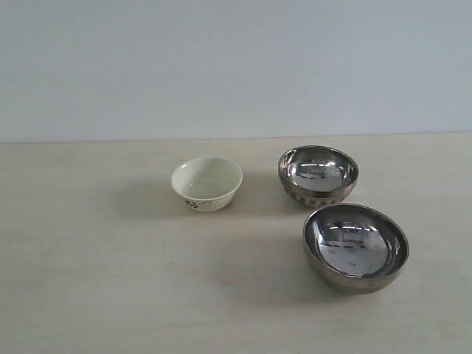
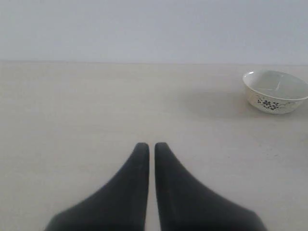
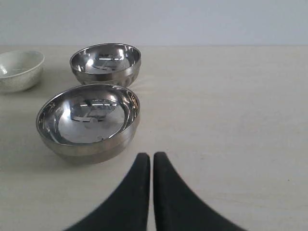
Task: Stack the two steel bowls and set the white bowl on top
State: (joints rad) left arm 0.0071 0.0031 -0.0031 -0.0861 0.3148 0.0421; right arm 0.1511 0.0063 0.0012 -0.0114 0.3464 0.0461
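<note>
Two shiny steel bowls stand apart on the right of the table: the larger steel bowl (image 1: 355, 247) (image 3: 88, 121) nearer the front, the smaller steel bowl (image 1: 318, 174) (image 3: 106, 63) behind it. The white bowl (image 1: 206, 183) (image 2: 275, 91) (image 3: 19, 70), cream with a dark floral mark, sits upright to their left. Neither arm shows in the exterior view. My left gripper (image 2: 151, 145) is shut and empty over bare table, well away from the white bowl. My right gripper (image 3: 151, 155) is shut and empty, held above the table well short of the larger steel bowl.
The pale wooden table (image 1: 110, 280) runs back to a plain light wall (image 1: 221, 66). Nothing else stands on it.
</note>
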